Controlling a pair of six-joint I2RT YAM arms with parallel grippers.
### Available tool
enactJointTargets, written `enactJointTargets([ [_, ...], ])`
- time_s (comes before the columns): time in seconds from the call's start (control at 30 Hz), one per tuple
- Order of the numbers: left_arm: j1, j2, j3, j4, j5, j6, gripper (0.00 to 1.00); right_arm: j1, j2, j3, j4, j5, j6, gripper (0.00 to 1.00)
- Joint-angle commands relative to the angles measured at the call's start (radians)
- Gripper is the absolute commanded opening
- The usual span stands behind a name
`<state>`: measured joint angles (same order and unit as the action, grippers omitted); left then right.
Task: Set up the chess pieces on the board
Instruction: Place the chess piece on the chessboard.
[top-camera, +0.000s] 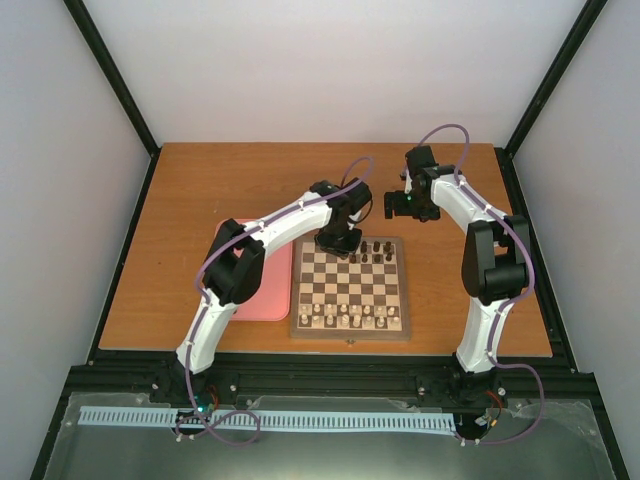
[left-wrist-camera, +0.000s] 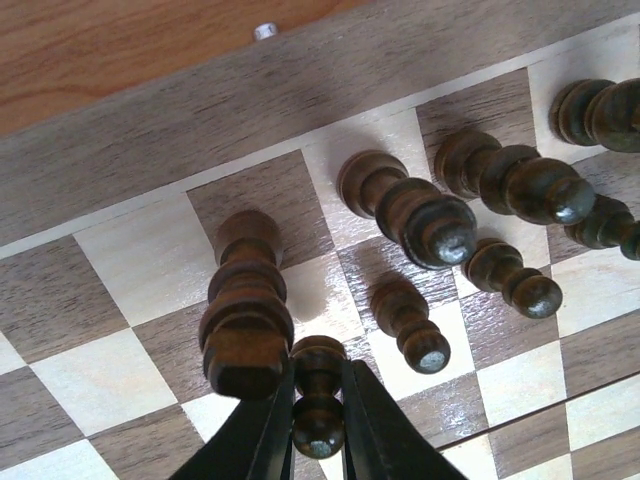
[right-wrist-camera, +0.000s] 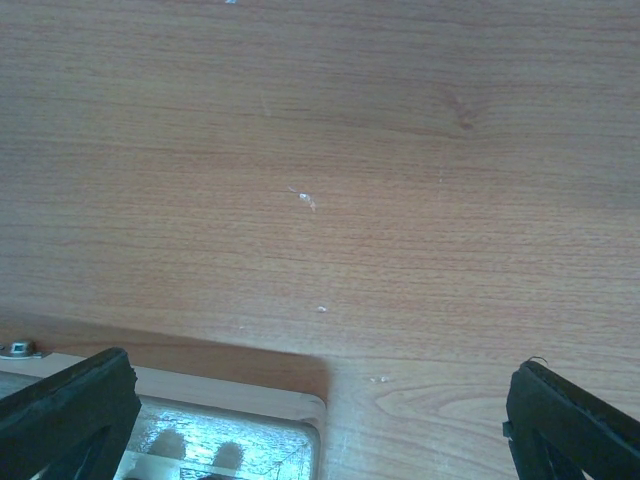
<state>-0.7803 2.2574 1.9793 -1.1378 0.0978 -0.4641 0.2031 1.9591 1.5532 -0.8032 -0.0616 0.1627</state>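
The board (top-camera: 350, 290) lies mid-table. Several dark chess pieces (top-camera: 375, 250) stand along its far side, and pale pieces (top-camera: 345, 318) fill the two near rows. My left gripper (top-camera: 338, 243) is low over the board's far left part. In the left wrist view it (left-wrist-camera: 318, 420) is shut on a small dark pawn (left-wrist-camera: 318, 395), right beside a taller dark piece (left-wrist-camera: 245, 310). More dark pieces (left-wrist-camera: 410, 210) stand to the right of it. My right gripper (top-camera: 400, 205) is open and empty above the bare table beyond the board. Its fingers (right-wrist-camera: 65, 410) are spread wide.
A pink tray (top-camera: 270, 300) lies left of the board, partly under the left arm. The board's far right corner (right-wrist-camera: 300, 410) shows at the bottom of the right wrist view. Black frame posts stand at the table's edges.
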Motion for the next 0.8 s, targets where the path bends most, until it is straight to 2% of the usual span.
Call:
enactJointTargets([
  [0.0, -0.01, 0.031, 0.046, 0.005, -0.012, 0.021, 0.14, -0.005, 0.017, 0.004, 0.013, -0.004, -0.002, 1.0],
  [0.23, -0.01, 0.036, 0.048, -0.002, -0.014, 0.027, 0.15, -0.005, 0.021, 0.005, 0.012, -0.004, -0.003, 1.0],
  [0.43, -0.01, 0.032, 0.036, -0.001, -0.019, 0.028, 0.22, -0.005, 0.02, 0.003, 0.013, -0.005, -0.005, 1.0],
  [0.77, -0.01, 0.01, 0.022, 0.002, -0.031, 0.027, 0.27, -0.005, 0.019, 0.0, 0.015, -0.008, -0.005, 1.0],
])
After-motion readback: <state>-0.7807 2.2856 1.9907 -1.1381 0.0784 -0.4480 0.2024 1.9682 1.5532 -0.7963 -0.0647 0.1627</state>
